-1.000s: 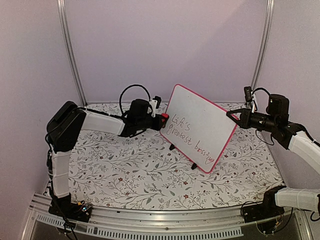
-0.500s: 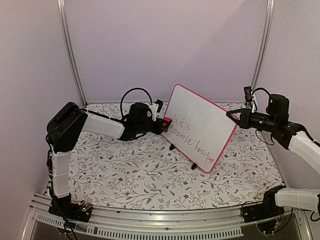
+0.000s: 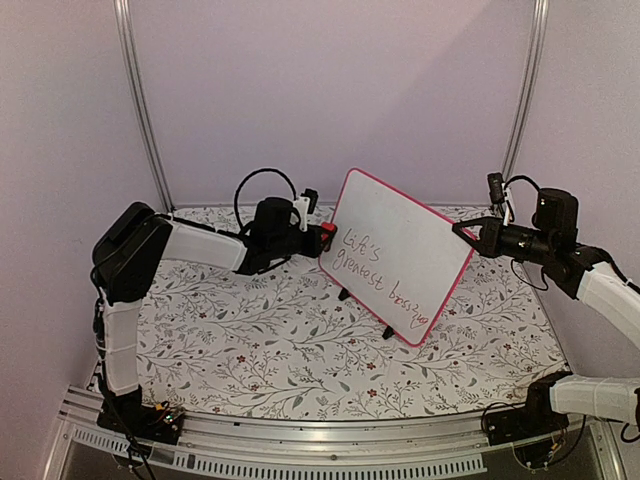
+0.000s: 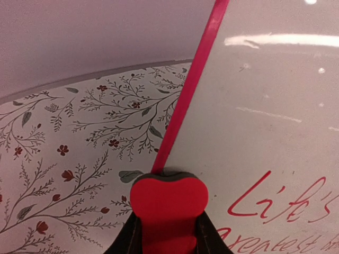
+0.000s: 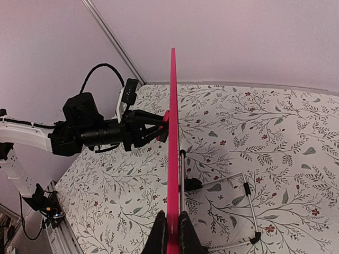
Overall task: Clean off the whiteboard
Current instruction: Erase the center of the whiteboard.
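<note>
Top view, whiteboard point(image 3: 400, 250): stands tilted on two small black feet point(image 3: 344, 294) near the middle of the floral table point(image 3: 250, 340), slightly right of centre, its face turned to the near left.
Top view, handwriting point(image 3: 385, 275): red script in two lines across the lower half of the board; the upper half is bare white.
Top view, left gripper point(image 3: 322, 238): reaches in from the left, fingers clenched on a small red eraser point(image 3: 328, 235) that sits at the board's left edge, just beside the first word.
Top view, right gripper point(image 3: 462, 232): comes in from the right and pinches the board's upper right corner.
Left wrist view, eraser point(image 4: 168, 203): a red block gripped between the dark fingers point(image 4: 132, 238), its rounded tip at the pink-red frame point(image 4: 190, 84).
Left wrist view, board point(image 4: 275, 116): fills the right side, with red lettering point(image 4: 275, 201) low and just right of the eraser; whether the eraser presses on the surface I cannot tell.
Right wrist view, board point(image 5: 173, 132): seen edge-on as a thin red upright line, clamped at the bottom between the closed right fingers point(image 5: 160, 235).
Right wrist view, stand point(image 5: 233, 211): a wire support with black tips rests on the table behind the board.
Right wrist view, left arm point(image 5: 85, 132): on the far side of the board, its gripper point(image 5: 159, 127) meeting the board's edge.
</note>
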Controlling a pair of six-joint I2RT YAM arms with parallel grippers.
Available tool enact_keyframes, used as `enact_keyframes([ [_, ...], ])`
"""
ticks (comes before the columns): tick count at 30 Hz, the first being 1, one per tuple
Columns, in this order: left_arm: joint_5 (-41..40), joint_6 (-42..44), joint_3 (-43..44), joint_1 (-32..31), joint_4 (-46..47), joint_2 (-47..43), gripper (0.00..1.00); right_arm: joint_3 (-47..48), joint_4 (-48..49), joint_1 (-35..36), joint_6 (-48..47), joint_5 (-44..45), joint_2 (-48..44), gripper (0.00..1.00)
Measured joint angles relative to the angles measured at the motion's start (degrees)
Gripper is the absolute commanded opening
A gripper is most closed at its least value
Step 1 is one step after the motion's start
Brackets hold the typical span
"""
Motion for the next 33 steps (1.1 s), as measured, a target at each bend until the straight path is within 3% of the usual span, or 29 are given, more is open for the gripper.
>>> enact_keyframes([
  [20, 1.6, 1.6, -3.8, -1.6, 1.9, 0.0, 0.00, 0.0, 0.0, 0.0, 0.0, -0.1, 0.0, 0.00],
  [33, -0.7, 3.3, -1.3, -2.2, 0.8, 0.0, 0.00, 0.0, 0.0, 0.0, 0.0, 0.0, 0.0, 0.00],
])
